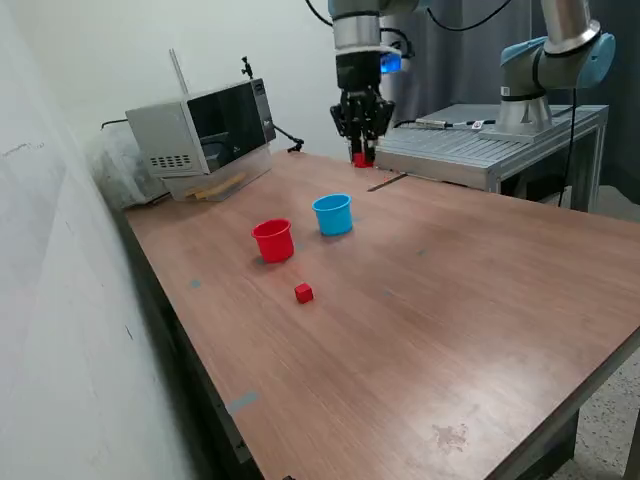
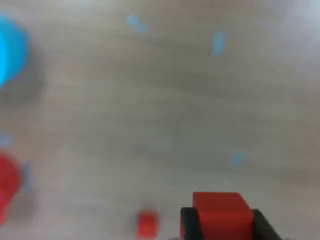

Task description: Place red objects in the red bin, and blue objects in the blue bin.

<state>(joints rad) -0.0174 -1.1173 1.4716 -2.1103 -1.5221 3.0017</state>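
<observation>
The arm [image 1: 357, 30] is a silver-grey tube with a darker band, ending in a black wrist section lit by a small blue glow. Black cables loop off its upper part. The hand [image 1: 361, 125] is black, with two dark fingers [image 2: 189, 222] tapering downward.

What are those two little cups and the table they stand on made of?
The red cup and the light-blue cup look like smooth moulded plastic: even, bright colour, thin walls, a faint sheen. The table looks like wood or wood-look laminate: reddish-brown grain streaks and a dull, slightly scuffed surface. Which of the two, the pictures leave open.
</observation>
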